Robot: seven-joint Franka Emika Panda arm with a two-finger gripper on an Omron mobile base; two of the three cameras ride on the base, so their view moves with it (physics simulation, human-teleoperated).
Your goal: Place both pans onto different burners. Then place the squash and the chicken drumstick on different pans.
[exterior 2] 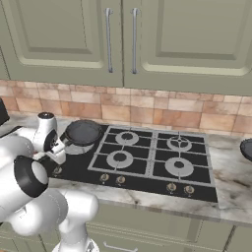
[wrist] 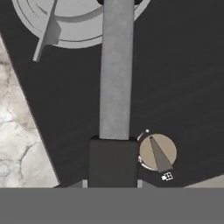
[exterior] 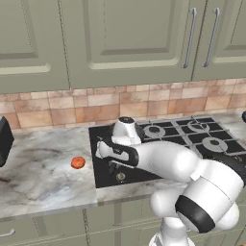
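One black pan (exterior 2: 83, 132) sits over the large round burner (wrist: 74, 22) at the cooktop's left end. Its long handle (wrist: 116, 70) runs back toward me, and my gripper (wrist: 113, 183) is shut on the handle's near end. The hand (exterior: 113, 166) hangs low over the cooktop's front left corner, and the arm hides this pan in the left base view. The other pan (exterior 2: 247, 147) lies on the counter right of the cooktop, cut off by the frame edge. The small orange-red squash (exterior: 78, 163) rests on the marble counter left of the cooktop. The chicken drumstick is out of view.
Several free burners under square grates (exterior 2: 147, 150) fill the middle and right of the black cooktop. Control knobs (wrist: 158, 152) line its front edge. A dark appliance (exterior: 4, 139) stands at the far left of the counter. Wall cabinets hang above the tiled backsplash.
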